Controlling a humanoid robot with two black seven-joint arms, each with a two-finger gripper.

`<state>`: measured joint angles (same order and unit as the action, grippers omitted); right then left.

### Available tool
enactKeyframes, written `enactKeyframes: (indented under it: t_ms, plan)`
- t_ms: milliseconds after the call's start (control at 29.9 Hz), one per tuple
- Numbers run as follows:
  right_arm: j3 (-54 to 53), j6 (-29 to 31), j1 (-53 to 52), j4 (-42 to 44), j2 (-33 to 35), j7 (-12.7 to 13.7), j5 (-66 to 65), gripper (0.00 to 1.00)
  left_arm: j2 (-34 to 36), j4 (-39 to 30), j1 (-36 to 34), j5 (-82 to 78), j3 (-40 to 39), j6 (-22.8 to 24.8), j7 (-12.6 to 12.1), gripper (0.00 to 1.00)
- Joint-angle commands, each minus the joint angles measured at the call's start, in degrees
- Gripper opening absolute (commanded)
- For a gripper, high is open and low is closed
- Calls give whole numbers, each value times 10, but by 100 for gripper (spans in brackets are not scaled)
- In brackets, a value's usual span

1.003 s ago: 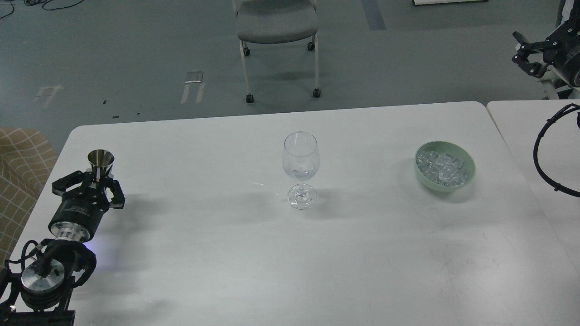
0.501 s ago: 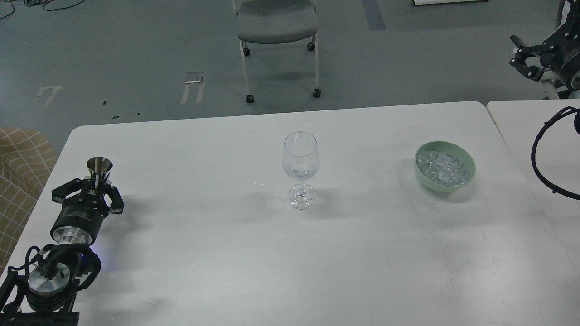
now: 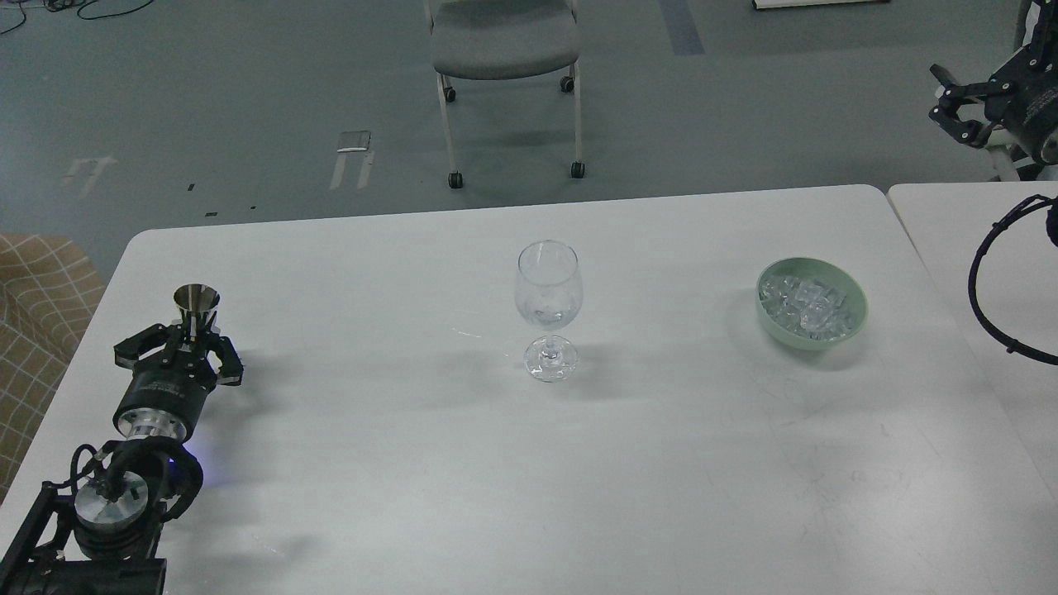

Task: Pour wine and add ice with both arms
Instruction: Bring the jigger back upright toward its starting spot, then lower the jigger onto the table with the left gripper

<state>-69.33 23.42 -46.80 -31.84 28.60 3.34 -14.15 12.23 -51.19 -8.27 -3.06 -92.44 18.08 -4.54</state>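
Note:
A clear wine glass (image 3: 548, 310) stands upright at the table's middle, with what looks like a shallow pool of clear wine (image 3: 549, 316) in the bottom of its bowl. A pale green bowl (image 3: 855, 316) holding the heap of clear ice cubes (image 3: 808, 305) sits to its right. My left gripper (image 3: 188, 339), at the table's left, is shut on the stem of a small metal jigger cup (image 3: 196, 300) held upright. My right gripper (image 3: 955, 106) hangs over the floor beyond the far right corner, its fingers spread and empty.
The white table (image 3: 529, 479) meets a second white table (image 3: 975, 248) on the right. A black cable loop (image 3: 988, 289) hangs over that second table. A grey wheeled chair (image 3: 504, 49) stands on the floor behind. A checked cushion (image 3: 33, 297) lies at the left edge.
My left gripper has shifted slightly right with the jigger cup in it. My right gripper sank a little and then stayed. The glass and bowl have not moved.

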Motion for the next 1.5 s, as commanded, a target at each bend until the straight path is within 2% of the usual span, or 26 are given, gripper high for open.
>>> enactKeyframes:
  t_ms: [0,635,1069,1237,1470]
  plan:
    - [0,-1,-3,0,0,1,0,100,-5,-1,-7,1,-1,-6,0,0]
    - [2,-1,-3,-1,0,0,-1,100,-3,-10,-24,111,-10,-59,1,0]
    - [32,-3,-6,-24,2,0,-17,100,-1,0,-32,121,-11,-57,1,0]
    - [32,-2,-5,-28,4,0,-18,100,-1,40,-39,120,-8,-59,3,0]
    - [32,-2,-3,-28,4,0,-18,100,-1,68,-47,120,-9,-58,3,8]
